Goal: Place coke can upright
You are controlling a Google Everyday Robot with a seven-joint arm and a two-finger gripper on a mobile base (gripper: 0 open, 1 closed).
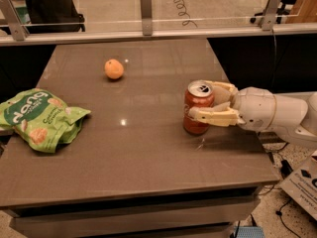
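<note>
The coke can is red with a silver top and pull tab. It stands upright on the brown table, right of the middle. My gripper reaches in from the right and is opening around the can. One cream finger lies across the can's front side, and the other is behind it near the top. The can's base appears to rest on the table top.
A round orange fruit lies at the back left of the middle. A green snack bag lies at the left edge. A glass rail with metal posts runs behind the table. The table's right edge is close to my arm.
</note>
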